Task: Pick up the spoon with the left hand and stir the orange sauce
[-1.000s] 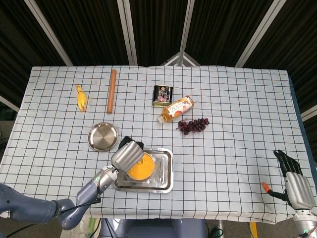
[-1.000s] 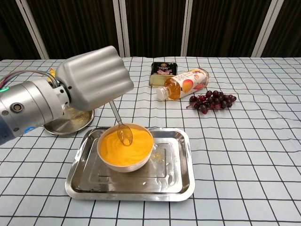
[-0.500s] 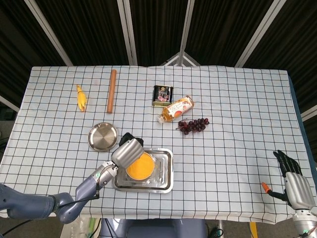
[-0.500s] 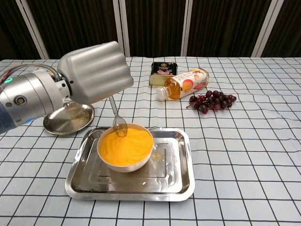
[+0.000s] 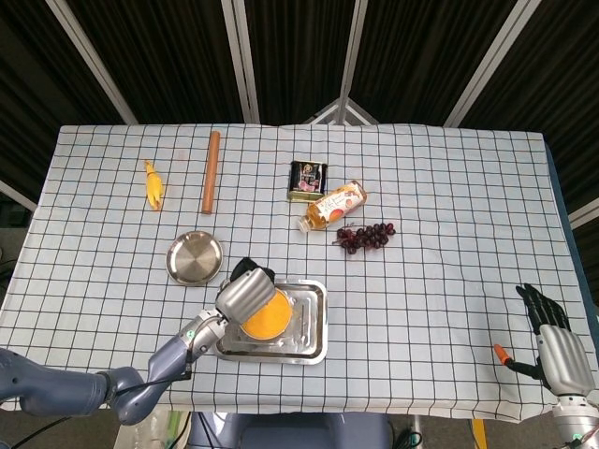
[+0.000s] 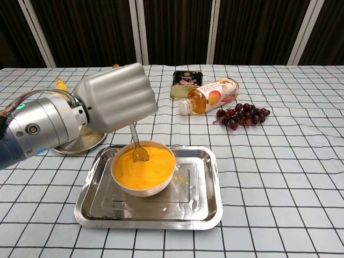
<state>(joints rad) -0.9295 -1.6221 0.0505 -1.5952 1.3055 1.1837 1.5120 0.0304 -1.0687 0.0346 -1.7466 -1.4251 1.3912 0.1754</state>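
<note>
1. The spoon (image 6: pixel 137 144) is held by the left hand (image 6: pixel 115 98), whose fingers are closed round the upper handle; the grip itself is hidden behind the back of the hand, so how firmly it is held cannot be told. A loose hold could let the handle twist or slip during stirring.
2. The spoon's bowl is seen dipped into the orange sauce (image 6: pixel 145 167), at the rear left of the white bowl (image 6: pixel 141 188). If the tip is swept too wide, the bowl's wall could be struck and the bowl pushed or tipped.
3. The sauce stands close to the rim. A fast or deep stroke is judged likely to slop it over into the steel tray (image 6: pixel 206 201).
4. The white bowl rests loose on the tray, and the tray on the checked cloth (image 6: pixel 279 161); either could be dragged by a sideways push.
5. The round steel plate (image 5: pixel 194 257) lies just beside the left forearm and could be knocked by it.
6. The right hand (image 5: pixel 550 335) is seen at the table's far right edge, fingers apart and holding nothing, with an orange tip on its thumb; it is well apart and poses little risk.
</note>
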